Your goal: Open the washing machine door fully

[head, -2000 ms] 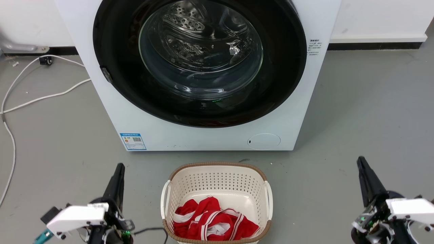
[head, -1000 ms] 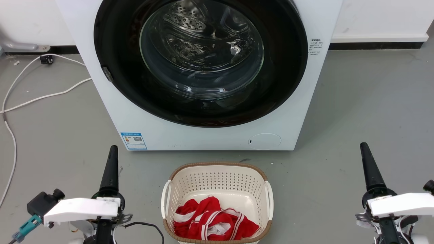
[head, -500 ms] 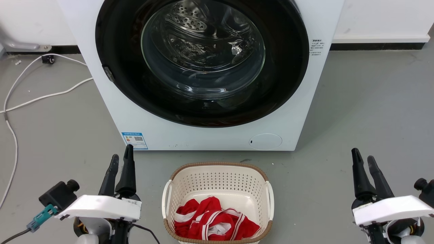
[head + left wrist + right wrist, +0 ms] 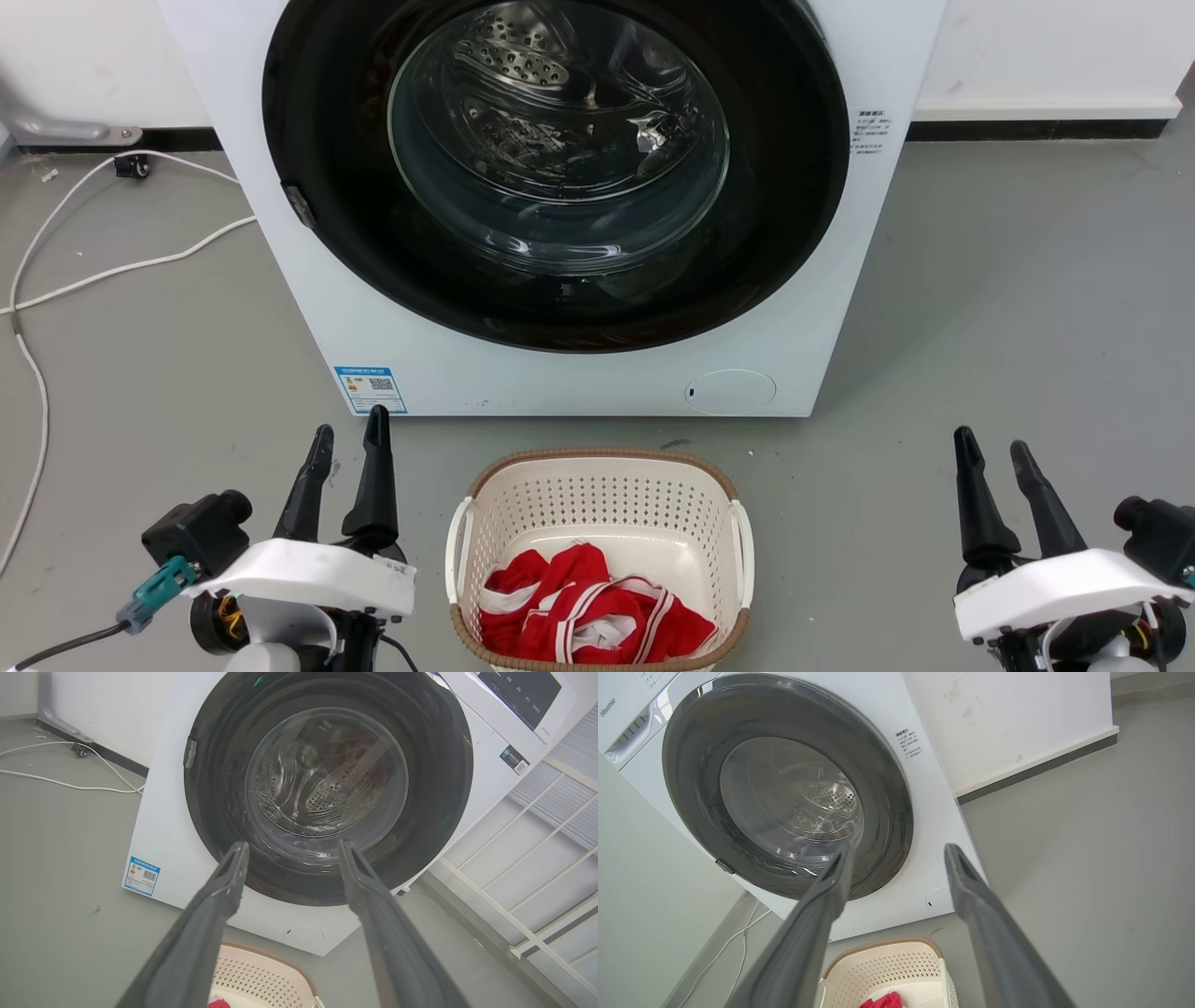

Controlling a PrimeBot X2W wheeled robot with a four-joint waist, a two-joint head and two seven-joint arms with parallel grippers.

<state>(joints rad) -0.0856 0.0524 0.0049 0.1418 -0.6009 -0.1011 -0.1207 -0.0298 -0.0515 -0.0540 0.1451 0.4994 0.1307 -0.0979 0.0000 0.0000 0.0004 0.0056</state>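
The white washing machine (image 4: 560,383) stands on the grey floor against the wall, with "Hisense" lettering (image 4: 608,707) at its top corner in the right wrist view. The glossy black washing machine door (image 4: 784,187) sits shut, flush with the front. A cream laundry basket (image 4: 597,495) with a red-and-white garment (image 4: 579,616) stands just before it. The left end effector (image 4: 349,422) and right end effector (image 4: 990,441) hover either side of the basket, fingers apart, holding nothing. The blue label (image 4: 371,389) carries a QR code; the side sticker (image 4: 868,131) print is too small to read.
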